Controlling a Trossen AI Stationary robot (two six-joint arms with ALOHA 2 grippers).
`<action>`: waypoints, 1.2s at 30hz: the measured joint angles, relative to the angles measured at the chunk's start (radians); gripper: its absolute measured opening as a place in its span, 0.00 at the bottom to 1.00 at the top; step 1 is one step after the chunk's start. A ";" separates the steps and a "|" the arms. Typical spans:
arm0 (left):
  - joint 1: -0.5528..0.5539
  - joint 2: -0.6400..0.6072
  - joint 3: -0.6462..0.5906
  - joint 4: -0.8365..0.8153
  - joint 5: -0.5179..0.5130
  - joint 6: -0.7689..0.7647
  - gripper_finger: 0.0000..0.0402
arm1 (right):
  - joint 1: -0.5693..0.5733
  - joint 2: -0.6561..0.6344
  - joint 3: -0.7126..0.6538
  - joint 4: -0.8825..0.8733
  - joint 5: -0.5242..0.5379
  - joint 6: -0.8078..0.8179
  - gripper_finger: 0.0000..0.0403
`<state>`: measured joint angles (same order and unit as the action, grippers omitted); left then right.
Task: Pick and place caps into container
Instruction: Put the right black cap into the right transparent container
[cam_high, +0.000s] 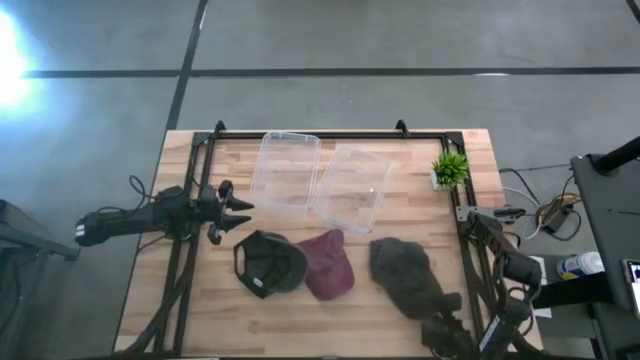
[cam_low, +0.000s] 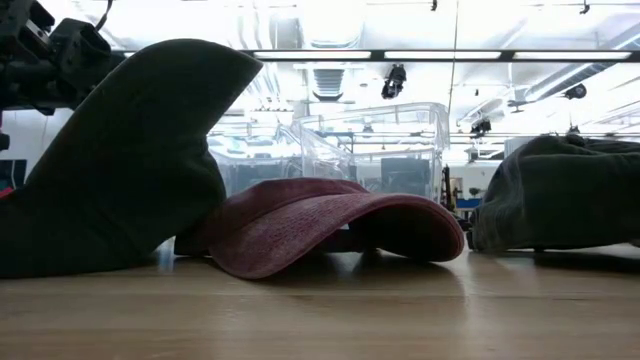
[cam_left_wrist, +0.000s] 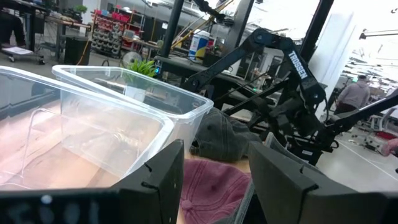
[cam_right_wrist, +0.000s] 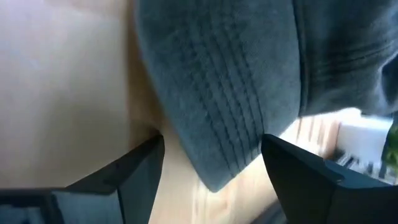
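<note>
Three caps lie in a row near the table's near edge: black cap (cam_high: 268, 263), maroon cap (cam_high: 328, 265), olive-grey cap (cam_high: 405, 275). In the low view the black cap (cam_low: 120, 160) stands tall, and the maroon cap (cam_low: 320, 225) rests on its brim beside it. My right gripper (cam_high: 440, 318) is open at the olive-grey cap's near end. In its wrist view the stitched brim (cam_right_wrist: 217, 99) reaches between the two fingers, which stand either side of it (cam_right_wrist: 214, 155). My left gripper (cam_high: 240, 208) is open and hovers left of the clear containers (cam_high: 290, 170).
Two clear plastic containers (cam_high: 350, 187) sit side by side at the table's far middle, the right one turned askew. A small potted plant (cam_high: 450, 170) stands at the far right corner. Black frame rails run along the table's left and right sides. Bare wood lies near the front edge.
</note>
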<state>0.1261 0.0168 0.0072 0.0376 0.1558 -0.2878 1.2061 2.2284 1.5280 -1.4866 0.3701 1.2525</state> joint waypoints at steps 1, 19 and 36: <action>0.000 0.000 0.000 0.000 0.000 0.000 0.43 | -0.003 0.004 0.003 -0.005 0.035 -0.006 0.66; 0.000 0.001 0.000 0.004 0.000 0.000 0.43 | -0.177 0.007 -0.036 -0.047 0.295 0.009 0.54; 0.000 0.001 0.000 0.005 0.000 0.000 0.43 | -0.253 -0.079 -0.002 -0.087 0.265 0.271 0.04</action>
<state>0.1257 0.0177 0.0072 0.0426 0.1563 -0.2878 0.9531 2.1492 1.5260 -1.5732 0.6354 1.5234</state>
